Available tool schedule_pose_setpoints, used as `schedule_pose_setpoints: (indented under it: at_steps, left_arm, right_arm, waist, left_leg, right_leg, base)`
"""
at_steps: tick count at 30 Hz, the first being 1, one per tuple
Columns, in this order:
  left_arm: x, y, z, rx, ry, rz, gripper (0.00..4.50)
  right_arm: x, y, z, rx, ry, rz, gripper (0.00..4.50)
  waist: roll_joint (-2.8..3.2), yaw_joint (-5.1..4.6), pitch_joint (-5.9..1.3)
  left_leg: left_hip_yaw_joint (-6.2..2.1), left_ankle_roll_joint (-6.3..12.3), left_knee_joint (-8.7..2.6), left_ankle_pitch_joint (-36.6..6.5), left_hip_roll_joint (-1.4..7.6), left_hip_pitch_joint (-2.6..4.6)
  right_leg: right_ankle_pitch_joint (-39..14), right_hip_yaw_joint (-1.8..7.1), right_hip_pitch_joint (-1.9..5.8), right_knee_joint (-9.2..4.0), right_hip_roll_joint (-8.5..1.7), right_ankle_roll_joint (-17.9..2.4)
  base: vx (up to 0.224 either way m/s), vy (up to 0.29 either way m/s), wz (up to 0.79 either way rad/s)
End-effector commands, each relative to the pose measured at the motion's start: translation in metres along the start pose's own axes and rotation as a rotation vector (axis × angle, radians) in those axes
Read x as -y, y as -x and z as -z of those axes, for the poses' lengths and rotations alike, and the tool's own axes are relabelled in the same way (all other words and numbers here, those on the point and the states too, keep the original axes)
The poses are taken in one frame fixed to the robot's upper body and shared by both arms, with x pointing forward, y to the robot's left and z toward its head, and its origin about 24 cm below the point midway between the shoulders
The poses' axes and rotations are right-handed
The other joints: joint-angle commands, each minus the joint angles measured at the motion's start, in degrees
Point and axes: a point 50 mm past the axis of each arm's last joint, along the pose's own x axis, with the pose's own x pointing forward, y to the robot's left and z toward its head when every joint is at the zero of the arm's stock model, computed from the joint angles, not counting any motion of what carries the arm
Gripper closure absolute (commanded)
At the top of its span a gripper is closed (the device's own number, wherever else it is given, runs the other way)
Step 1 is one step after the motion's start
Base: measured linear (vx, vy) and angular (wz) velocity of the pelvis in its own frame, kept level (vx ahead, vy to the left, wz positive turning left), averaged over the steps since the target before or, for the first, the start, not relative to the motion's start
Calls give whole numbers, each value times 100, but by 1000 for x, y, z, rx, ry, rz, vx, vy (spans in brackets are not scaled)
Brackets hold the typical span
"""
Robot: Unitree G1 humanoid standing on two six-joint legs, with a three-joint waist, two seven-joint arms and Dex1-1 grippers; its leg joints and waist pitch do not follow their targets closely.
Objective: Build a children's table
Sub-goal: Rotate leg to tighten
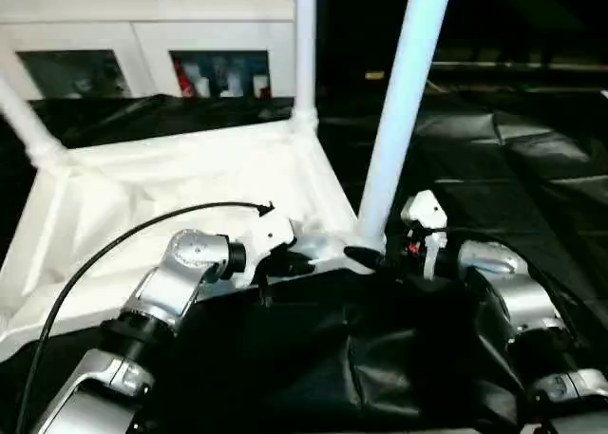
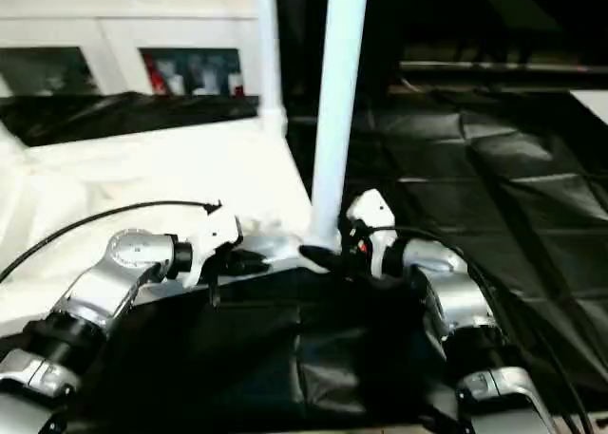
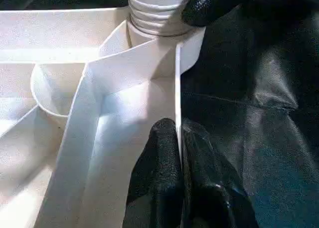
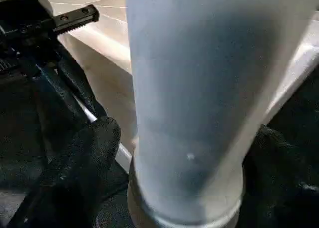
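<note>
The children's table lies upside down: its white tabletop (image 1: 171, 187) shows its ribbed underside. One white leg (image 1: 404, 92) stands in the near right corner socket, a second leg (image 1: 305, 45) at the far right corner, and a third leg (image 1: 24, 121) leans at the far left. My left gripper (image 3: 178, 130) is shut on the tabletop's thin near rim wall, just left of the near leg. My right gripper (image 4: 184, 153) is open, one black finger (image 4: 84, 173) on each side of that leg's base, with small gaps to the tube.
A white glass-door cabinet (image 1: 142, 45) stands behind the tabletop. Black sheeting (image 1: 513, 140) covers the surface to the right and in front. A black cable (image 1: 114, 239) arcs over my left forearm.
</note>
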Motion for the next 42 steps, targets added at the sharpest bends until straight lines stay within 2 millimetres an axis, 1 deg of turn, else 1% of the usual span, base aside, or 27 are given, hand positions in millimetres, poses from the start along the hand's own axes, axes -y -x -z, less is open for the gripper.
schedule_pose_setpoints:
  at_steps: [1,2,4,5,7,12,17,18,19,21,22,23,24,25,26,27,28,29,30,31,32,33,35,36,37,39,42]
  left_arm:
    - [3,-2,-16,113,-20,29,450]
    - [4,-2,-16,112,-18,31,450]
    - [4,-2,-16,111,-18,31,450]
    - [4,-1,-16,110,-16,32,450]
    - [5,-1,-15,108,-14,33,450]
    - [5,-1,-13,105,-13,31,450]
    - [5,-1,-13,101,-10,26,450]
    - [3,-2,-11,87,-4,-3,450]
    - [3,-2,-11,87,-4,-3,450]
    - [-2,-4,-10,65,5,-61,450]
    - [-8,-7,-10,56,27,-123,450]
    - [-11,-9,-10,52,41,-157,450]
    - [-17,-15,-12,45,75,-244,450]
    - [-21,-19,-15,45,94,-288,450]
    - [-22,-22,-16,44,104,-311,450]
    - [-25,-27,-20,41,129,-360,450]
    - [-26,-30,-21,38,147,-391,450]
    - [-27,-37,-25,37,171,-428,450]
    - [-27,-45,-31,38,188,-468,450]
    - [-27,-48,-33,41,193,-478,450]
    - [-23,-56,-38,50,192,-473,450]
    - [-22,-57,-39,50,191,-473,450]
    - [-21,-60,-41,53,176,-465,450]
    - [-19,-61,-40,48,142,-444,450]
    - [-18,-61,-40,47,134,-438,450]
    - [-17,-59,-38,49,129,-430,450]
    - [-17,-55,-37,67,117,-430,450]
  right_arm:
    - [-4,-1,1,-17,0,-36,96]
    - [-4,-1,2,-24,-3,-35,105]
    - [-4,-1,3,-25,-4,-35,116]
    - [-4,-1,3,-29,-2,-33,116]
    - [-5,-1,4,-32,-2,-35,142]
    - [-6,-1,6,-41,3,-33,175]
    - [-6,-1,8,-46,0,-22,181]
    - [-3,-2,12,-47,-22,41,181]
    - [-3,-2,12,-47,-22,41,181]
    - [2,-4,17,-45,-54,132,181]
    - [8,-7,21,-39,-109,235,181]
    - [11,-9,24,-35,-139,300,181]
    - [18,-14,30,-35,-214,460,181]
    - [21,-17,33,-41,-257,550,181]
    - [23,-19,34,-45,-278,597,182]
    - [25,-23,35,-46,-318,679,182]
    - [26,-25,35,-46,-343,729,182]
    - [27,-30,36,-48,-390,805,182]
    - [28,-36,36,-67,-425,882,182]
    - [28,-38,36,-74,-434,906,182]
    - [28,-45,31,-78,-438,930,182]
    - [28,-46,31,-77,-437,929,182]
    - [28,-49,28,-69,-432,921,182]
    - [29,-52,24,-67,-403,918,182]
    - [29,-53,22,-63,-393,917,182]
    - [30,-54,19,-41,-396,905,113]
    - [31,-55,14,-2,-393,886,103]
  waist:
    - [-129,4,-379]
    - [-111,19,-378]
    - [-104,18,-379]
    - [-106,17,-382]
    - [-107,17,-386]
    - [-107,18,-387]
    - [-103,16,-390]
    - [-92,17,-390]
    - [-92,15,-391]
    - [-89,-1,-382]
    - [-76,-2,-380]
    - [-77,-25,-354]
    - [-76,-36,-352]
    - [-78,-58,-364]
    - [-52,-59,-373]
    - [-58,-97,-364]
    - [-44,-97,-371]
    - [-53,-101,-385]
    - [-52,-109,-384]
    - [-46,-107,-392]
    - [-72,-101,-394]
    - [-69,-91,-409]
    - [-75,-89,-416]
    - [-86,-90,-415]
    - [-80,-93,-411]
    - [-79,-90,-400]
    - [-82,-94,-400]
  left_leg:
    - [-24,430,-382,-938,209,25]
    - [-32,427,-385,-897,209,19]
    - [-33,420,-385,-886,212,18]
    - [-33,419,-382,-871,211,14]
    - [-33,431,-378,-823,207,11]
    - [-28,448,-373,-811,202,13]
    - [-31,438,-372,-797,201,9]
    - [-31,433,-371,-800,201,11]
    - [-29,428,-372,-793,202,16]
    - [-30,373,-381,-858,198,17]
    - [-34,347,-386,-899,199,26]
    - [-33,274,-407,-1047,192,35]
    - [-33,222,-409,-1121,185,42]
    - [-44,106,-414,-1154,173,58]
    - [-56,55,-417,-1117,177,62]
    - [-45,27,-425,-1161,183,67]
    - [-50,13,-413,-1148,173,57]
    - [-51,27,-414,-1112,167,55]
    - [-46,37,-407,-1074,163,59]
    - [-45,45,-407,-1065,163,64]
    - [-34,90,-396,-1042,155,51]
    - [-44,137,-387,-956,152,23]
    - [-37,238,-374,-857,148,-4]
    - [-34,268,-375,-839,144,-8]
    - [-36,297,-377,-854,148,-7]
    - [-33,302,-383,-955,152,4]
    - [-35,310,-386,-1002,155,5]
  right_leg:
    - [-1342,310,319,-444,-360,-1173]
    - [-1328,309,323,-434,-365,-1169]
    - [-1317,308,319,-430,-364,-1163]
    - [-1271,309,322,-425,-363,-1167]
    - [-1198,306,325,-416,-360,-1179]
    - [-1165,306,325,-416,-357,-1181]
    - [-1156,305,331,-413,-357,-1175]
    - [-1161,306,329,-413,-358,-1174]
    - [-1155,309,323,-417,-359,-1177]
    - [-1255,305,314,-431,-358,-1162]
    - [-1322,303,313,-442,-361,-1150]
    - [-1587,301,300,-480,-356,-1102]
    - [-1743,298,296,-489,-362,-1075]
    - [-1910,296,300,-503,-370,-1030]
    - [-1863,296,305,-489,-374,-1027]
    - [-1778,301,295,-511,-364,-1027]
    - [-1718,300,296,-495,-366,-1041]
    - [-1632,300,308,-489,-358,-1037]
    - [-1556,301,295,-488,-361,-1086]
    - [-1530,300,294,-491,-362,-1079]
    - [-1460,294,305,-492,-357,-1070]
    - [-1305,289,329,-461,-363,-1076]
    - [-1110,286,335,-447,-359,-1077]
    - [-1077,284,339,-444,-355,-1083]
    - [-1117,278,334,-447,-359,-1094]
    - [-1262,279,328,-464,-367,-1073]
    - [-1349,284,328,-471,-371,-1057]
  base:
    - [0,0,0]
    - [0,0,0]
    - [0,0,0]
    - [0,0,0]
    - [0,0,0]
    - [0,0,0]
    - [0,0,0]
    - [0,0,0]
    - [0,0,0]
    - [0,0,0]
    - [0,0,0]
    - [0,0,0]
    - [0,0,0]
    - [0,0,0]
    - [0,0,0]
    - [0,0,0]
    - [0,0,0]
    - [0,0,0]
    - [0,0,0]
    - [0,0,0]
    - [0,0,0]
    - [0,0,0]
    - [0,0,0]
    - [0,0,0]
    - [0,0,0]
    - [0,0,0]
    - [0,0,0]
